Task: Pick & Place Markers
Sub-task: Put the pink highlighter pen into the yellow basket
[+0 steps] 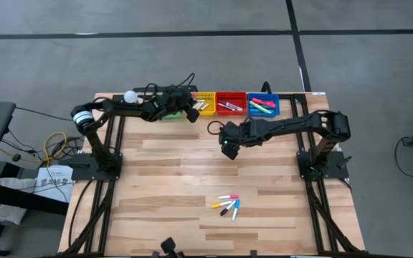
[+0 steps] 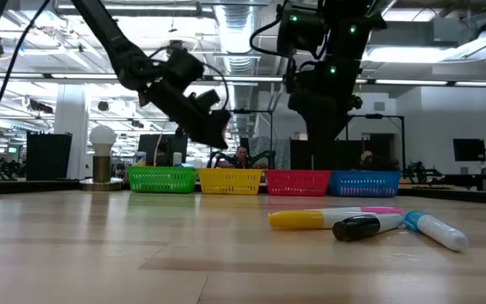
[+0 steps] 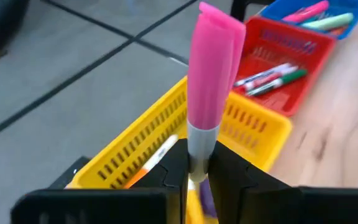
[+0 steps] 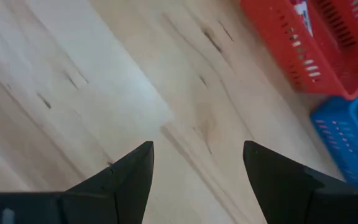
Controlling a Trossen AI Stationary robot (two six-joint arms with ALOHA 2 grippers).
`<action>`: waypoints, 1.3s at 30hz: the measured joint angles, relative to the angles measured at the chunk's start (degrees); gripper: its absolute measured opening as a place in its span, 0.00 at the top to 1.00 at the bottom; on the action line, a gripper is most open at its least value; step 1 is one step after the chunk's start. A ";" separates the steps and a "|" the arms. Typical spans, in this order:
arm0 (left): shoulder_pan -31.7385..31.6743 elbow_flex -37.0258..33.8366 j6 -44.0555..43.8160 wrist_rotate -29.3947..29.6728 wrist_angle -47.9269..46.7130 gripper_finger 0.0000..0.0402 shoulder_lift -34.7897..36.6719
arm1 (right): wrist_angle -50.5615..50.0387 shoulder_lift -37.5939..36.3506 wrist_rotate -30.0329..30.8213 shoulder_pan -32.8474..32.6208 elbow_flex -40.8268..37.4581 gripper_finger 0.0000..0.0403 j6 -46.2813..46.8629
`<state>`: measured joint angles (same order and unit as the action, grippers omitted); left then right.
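- Nearest the low camera: loose markers (image 2: 365, 223) lying on the table (image 1: 171, 179), lower centre-right in my high view.
- Left gripper (image 3: 197, 177) clamped on a pink-capped marker (image 3: 211, 81), upper centre-left, over the yellow bin (image 1: 205, 104).
- Green bin (image 2: 162, 179) sits left of yellow.
- Right gripper (image 4: 197, 171) with fingers spread, holding nothing, mid-frame over bare wood below the red bin (image 1: 230, 104).
- Blue bin (image 1: 263, 105) rightmost; both hold markers.
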<state>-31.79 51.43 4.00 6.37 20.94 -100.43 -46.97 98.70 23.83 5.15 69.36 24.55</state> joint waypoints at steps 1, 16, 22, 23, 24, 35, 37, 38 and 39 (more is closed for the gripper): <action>-0.30 0.01 -0.48 0.01 -0.02 0.89 -0.30 | 0.49 0.12 0.11 0.01 0.00 0.41 -0.01; -0.46 0.08 -2.98 1.29 -0.14 0.78 -0.19 | 2.38 -0.18 0.15 -1.50 0.00 0.41 0.07; -0.46 0.08 -5.48 1.29 -0.89 0.72 -0.19 | 2.01 -0.18 0.18 -2.13 0.00 0.41 0.92; -0.46 0.08 -5.82 1.29 -1.15 0.71 -0.19 | 2.01 -0.18 0.20 -2.12 0.00 0.41 1.00; -0.44 0.08 -6.18 1.29 -1.60 0.69 -0.17 | 2.02 -0.18 0.21 -2.14 0.00 0.41 1.08; 3.63 -1.12 -13.97 -8.34 -12.56 0.64 10.99 | 2.25 -0.18 -0.50 -3.35 0.00 0.41 2.48; 5.04 -2.75 -13.58 -9.86 -12.60 0.64 15.32 | 2.48 -0.18 -0.50 -3.65 0.00 0.41 2.49; 5.86 -3.50 -13.46 -10.13 -12.56 0.65 17.50 | 2.89 -0.18 -0.52 -3.65 0.00 0.41 2.50; 6.42 -4.35 -13.41 -10.45 -12.63 0.65 19.54 | 3.38 -0.18 -0.52 -3.65 0.00 0.41 2.52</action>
<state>-25.37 47.08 -9.41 -4.08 8.32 -80.89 -43.59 98.52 23.31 1.50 69.36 27.07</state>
